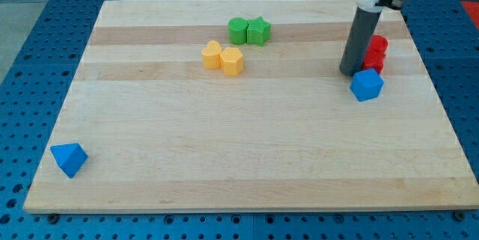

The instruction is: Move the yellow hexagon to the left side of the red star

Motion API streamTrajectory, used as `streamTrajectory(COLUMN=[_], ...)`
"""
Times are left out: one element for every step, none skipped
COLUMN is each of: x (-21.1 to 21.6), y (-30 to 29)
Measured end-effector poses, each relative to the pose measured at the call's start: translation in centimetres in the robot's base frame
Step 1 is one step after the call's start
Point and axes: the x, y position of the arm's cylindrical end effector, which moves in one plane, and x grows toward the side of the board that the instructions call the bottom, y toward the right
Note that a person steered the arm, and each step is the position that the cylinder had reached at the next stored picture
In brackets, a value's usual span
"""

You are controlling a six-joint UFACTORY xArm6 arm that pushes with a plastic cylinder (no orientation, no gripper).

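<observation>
The yellow hexagon (233,61) lies in the upper middle of the board, touching a second yellow block (212,54) on its left. Two red blocks sit at the view's upper right, one (379,45) above the other (373,62); the rod partly hides both, and I cannot tell which is the star. My tip (349,72) rests on the board just left of the lower red block and up-left of a blue block (367,84). The tip is far to the right of the yellow hexagon.
A green round block (238,28) and a green star (259,31) touch each other above the yellow pair. A blue triangular block (69,158) lies near the board's lower left corner. The wooden board (247,158) sits on a blue perforated table.
</observation>
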Motion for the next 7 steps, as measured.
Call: streamTrajectory(x=[-1.4,-4.4,-5.3,-5.3,-5.3,-5.2,-4.0], y=[-3.6,-6.9,-10.9,-17.1,-23.7,-29.8,-30.3])
